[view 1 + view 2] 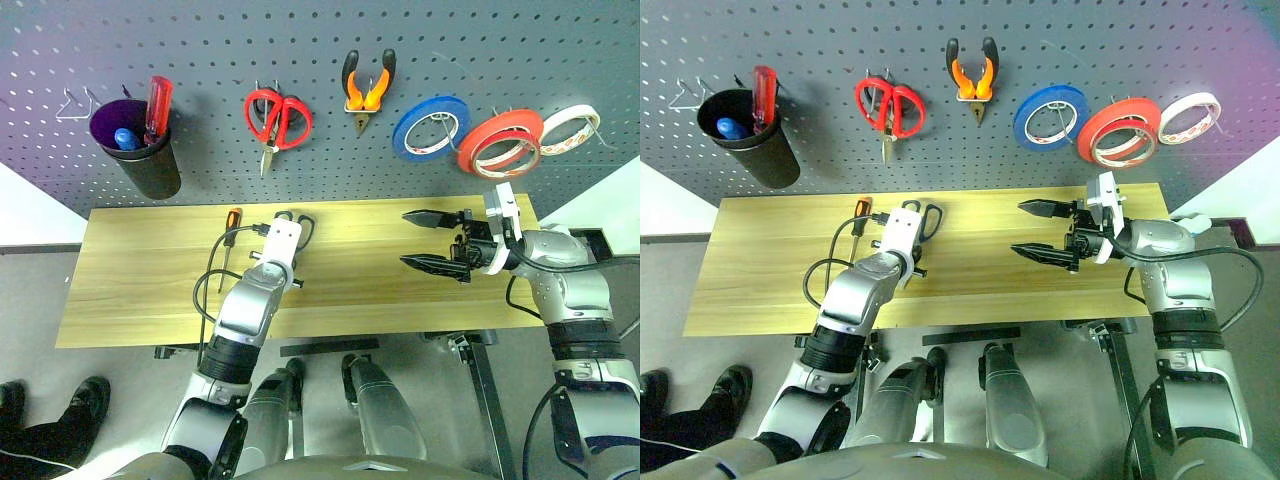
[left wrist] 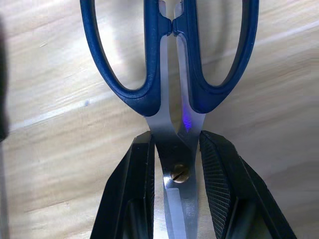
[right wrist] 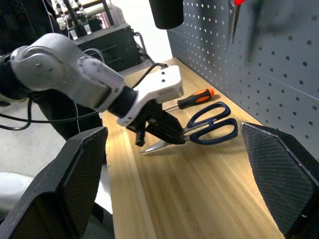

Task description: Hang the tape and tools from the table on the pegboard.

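Two tools on our table (image 1: 140, 300), scissors (image 2: 169, 74) pinched by our left gripper (image 2: 177, 164), screwdriver (image 1: 229, 232) beside, right gripper (image 1: 425, 240) spread, four tape rolls (image 1: 500, 142) hung.

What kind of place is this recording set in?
Probably a workshop or lab tool station: a dark pegboard hung with pliers and tape rolls, over a wooden table holding scissors and a screwdriver.
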Controlling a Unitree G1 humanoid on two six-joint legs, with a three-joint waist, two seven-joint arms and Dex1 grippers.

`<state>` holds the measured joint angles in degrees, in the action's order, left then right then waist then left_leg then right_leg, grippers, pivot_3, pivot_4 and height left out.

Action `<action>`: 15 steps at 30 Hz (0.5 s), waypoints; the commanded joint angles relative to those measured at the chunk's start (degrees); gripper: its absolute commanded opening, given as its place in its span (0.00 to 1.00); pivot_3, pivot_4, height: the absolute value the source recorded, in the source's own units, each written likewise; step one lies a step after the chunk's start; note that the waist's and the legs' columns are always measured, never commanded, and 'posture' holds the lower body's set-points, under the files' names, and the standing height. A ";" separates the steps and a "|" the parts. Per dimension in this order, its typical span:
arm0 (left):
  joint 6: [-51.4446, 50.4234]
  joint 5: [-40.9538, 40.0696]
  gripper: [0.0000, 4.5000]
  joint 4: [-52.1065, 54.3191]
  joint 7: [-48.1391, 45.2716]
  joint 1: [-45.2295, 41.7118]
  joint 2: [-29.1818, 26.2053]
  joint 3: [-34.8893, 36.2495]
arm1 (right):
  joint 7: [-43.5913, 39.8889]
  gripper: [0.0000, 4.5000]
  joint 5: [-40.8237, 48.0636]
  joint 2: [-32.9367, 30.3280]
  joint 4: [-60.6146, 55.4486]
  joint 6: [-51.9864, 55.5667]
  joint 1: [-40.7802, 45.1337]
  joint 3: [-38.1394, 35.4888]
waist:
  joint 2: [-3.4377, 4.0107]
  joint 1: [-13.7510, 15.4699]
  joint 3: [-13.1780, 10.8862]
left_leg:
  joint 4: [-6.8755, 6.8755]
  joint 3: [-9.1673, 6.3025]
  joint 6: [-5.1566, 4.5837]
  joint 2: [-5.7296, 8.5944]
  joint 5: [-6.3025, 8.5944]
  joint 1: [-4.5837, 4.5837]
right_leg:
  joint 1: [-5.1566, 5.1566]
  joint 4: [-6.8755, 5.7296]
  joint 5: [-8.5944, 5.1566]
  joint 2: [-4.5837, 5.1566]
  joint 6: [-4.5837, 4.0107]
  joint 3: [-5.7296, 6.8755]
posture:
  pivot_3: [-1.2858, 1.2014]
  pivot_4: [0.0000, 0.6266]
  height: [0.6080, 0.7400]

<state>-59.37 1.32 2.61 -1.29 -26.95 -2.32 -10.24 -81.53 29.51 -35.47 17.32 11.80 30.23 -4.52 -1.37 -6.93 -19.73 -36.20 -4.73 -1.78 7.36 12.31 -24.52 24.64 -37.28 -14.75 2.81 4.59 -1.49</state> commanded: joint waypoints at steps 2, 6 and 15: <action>2.23 0.34 0.23 6.53 -3.10 2.20 -2.26 -2.94 | -1.03 1.00 -0.21 0.41 1.22 -1.88 1.10 -0.41 | 0.00 0.11 0.00 | -0.01 -0.01 0.00 0.00 0.00 -0.01 | 0.01 0.03 0.00 0.00 0.00 0.01 | 0.41 0.56 1.00; 7.18 1.44 0.23 9.71 -7.12 3.92 -6.98 -7.64 | -1.55 1.00 -0.51 0.91 3.88 -3.08 2.35 -0.56 | 0.03 -0.04 0.02 | 0.01 0.00 0.00 0.00 -0.01 0.00 | 0.03 0.02 0.03 -0.01 -0.04 0.01 | 0.42 0.52 1.00; 26.96 6.25 0.23 11.22 -13.71 7.63 -18.93 -11.92 | -4.60 1.00 -0.71 2.15 11.14 -7.80 5.42 -1.75 | 0.28 -0.01 0.24 | 0.00 0.00 0.03 0.00 -0.03 0.00 | 0.05 0.01 0.07 -0.01 -0.09 0.03 | 0.41 0.41 1.00</action>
<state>-36.43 6.81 11.85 -14.24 -20.34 -20.88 -22.16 -85.34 28.37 -33.56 27.46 5.71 34.52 -4.75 -1.09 -6.94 -19.49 -36.19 -4.71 -1.76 7.37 12.27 -24.52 24.70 -37.27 -14.67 2.80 4.50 -1.46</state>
